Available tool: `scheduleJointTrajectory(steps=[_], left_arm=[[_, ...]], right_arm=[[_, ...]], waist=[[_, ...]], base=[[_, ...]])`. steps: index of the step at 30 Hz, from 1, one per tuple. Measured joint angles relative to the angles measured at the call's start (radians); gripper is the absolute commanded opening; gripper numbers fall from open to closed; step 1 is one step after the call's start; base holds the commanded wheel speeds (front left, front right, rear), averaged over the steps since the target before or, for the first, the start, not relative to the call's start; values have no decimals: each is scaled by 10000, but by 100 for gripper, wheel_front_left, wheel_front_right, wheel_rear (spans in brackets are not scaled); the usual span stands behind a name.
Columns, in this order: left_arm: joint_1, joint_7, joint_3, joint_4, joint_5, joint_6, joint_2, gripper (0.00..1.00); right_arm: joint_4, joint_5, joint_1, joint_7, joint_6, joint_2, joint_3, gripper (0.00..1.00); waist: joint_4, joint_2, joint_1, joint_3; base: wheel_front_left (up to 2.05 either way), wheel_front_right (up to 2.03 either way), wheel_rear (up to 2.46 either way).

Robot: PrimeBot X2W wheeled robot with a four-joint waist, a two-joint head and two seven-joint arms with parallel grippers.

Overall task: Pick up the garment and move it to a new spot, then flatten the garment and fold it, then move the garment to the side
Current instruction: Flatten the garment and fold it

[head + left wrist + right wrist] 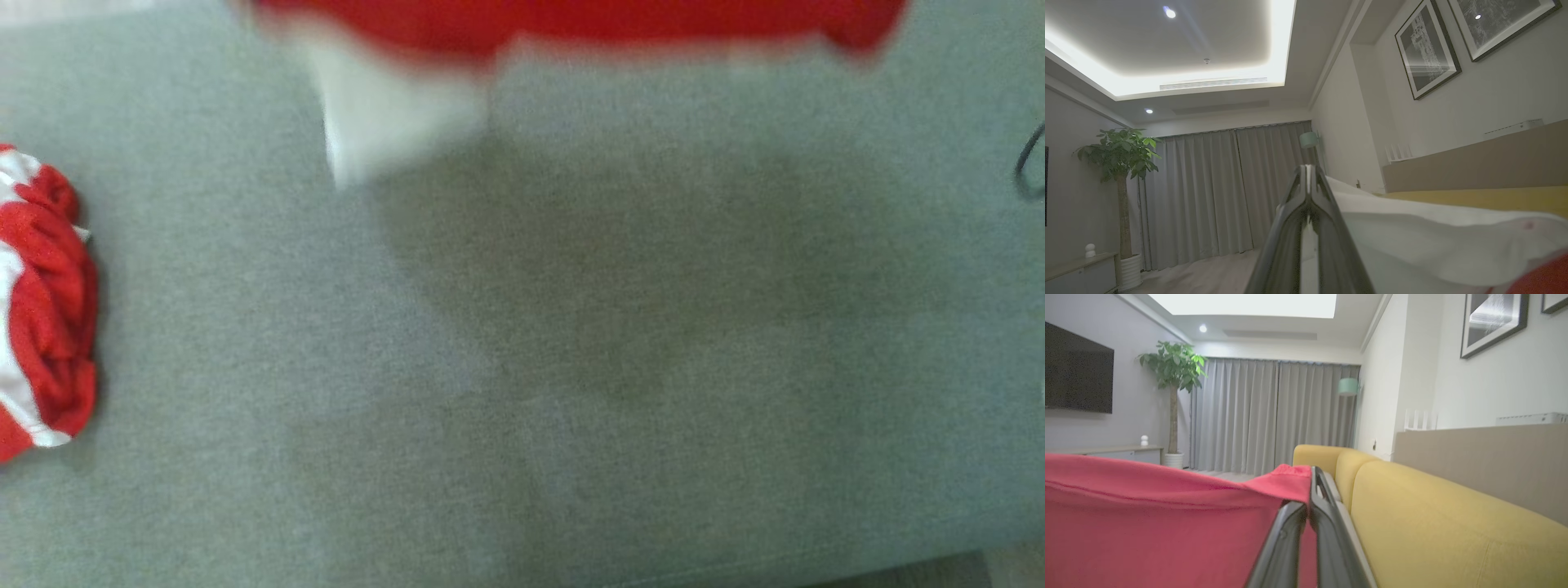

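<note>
Right wrist view: right tool (1314, 471) pinching red garment (1167, 522) edge; left tool (1309, 168) pinching its white part.

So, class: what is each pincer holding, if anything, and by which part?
Both hold the red-and-white garment, stretched between them: the left pincer grips a white part, the right pincer a red corner.

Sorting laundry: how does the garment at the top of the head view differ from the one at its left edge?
The top garment is spread wide and seems lifted, casting a shadow on the grey surface; the left garment lies bunched in a heap on it. The top garment looks blurred, the left garment sharp. Both are red and white.
</note>
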Motion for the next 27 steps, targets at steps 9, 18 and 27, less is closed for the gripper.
scheduleJointTrajectory(steps=[9, 18, 27], left_arm=[[-1275, -830, -226, 1484, 424, 0, -431, 0], [2113, -853, -1068, 625, 414, -84, -702, 0], [6790, -844, -2364, -470, -107, -86, 370, 0]], right_arm=[[2989, -123, -1176, -2157, 0, 21, -69, 0], [5058, 878, 866, -2197, 0, -33, 1429, 0], [4558, 3212, 3288, -324, 0, -665, 4372, 0]], waist=[[301, 0, -7, 419], [815, 0, -6, 237], [967, 1, -8, -796]], base=[[0, 0, 0], [0, 0, 0], [0, 0, 0]])
